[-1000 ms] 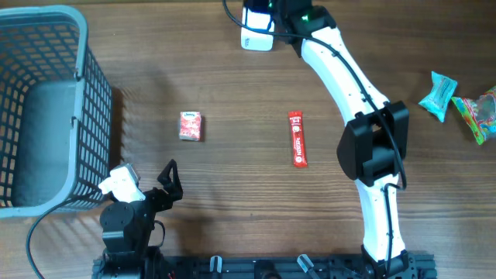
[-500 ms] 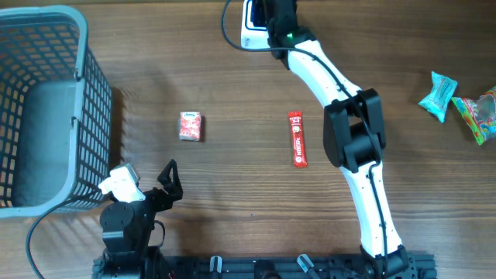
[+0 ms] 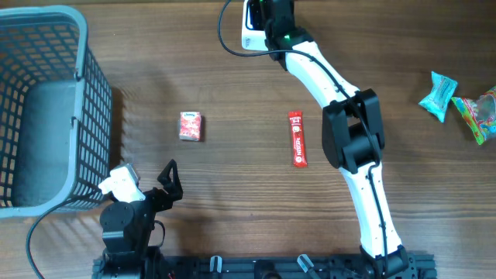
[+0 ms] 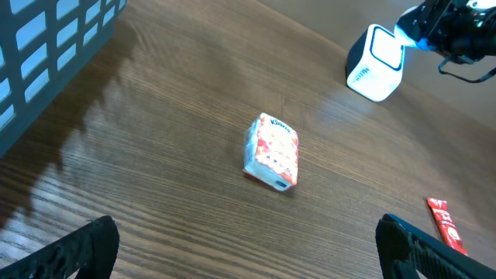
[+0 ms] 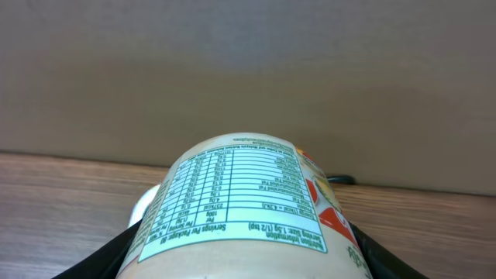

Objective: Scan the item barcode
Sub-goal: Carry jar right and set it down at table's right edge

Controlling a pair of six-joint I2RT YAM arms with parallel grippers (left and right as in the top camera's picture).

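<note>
My right gripper [image 5: 246,267] is shut on a round container [image 5: 240,194] with a white nutrition table and red-orange print, which fills the lower right wrist view. In the overhead view that gripper [image 3: 277,17] reaches to the table's far edge, right beside the white scanner [image 3: 253,23]; the container is hidden under the arm there. A bit of the scanner [image 5: 146,205] shows just behind the container. My left gripper [image 3: 169,177] rests open near the front left, with nothing between its fingers [image 4: 84,248].
A grey mesh basket [image 3: 46,108] stands at the left. A small pink tissue pack [image 3: 191,125] and a red stick sachet [image 3: 297,138] lie mid-table. Teal and colourful snack packets [image 3: 457,105] lie at the right edge.
The right arm has come down at the far edge, lowering its gripper and the container beside the scanner. The left arm has not moved.
</note>
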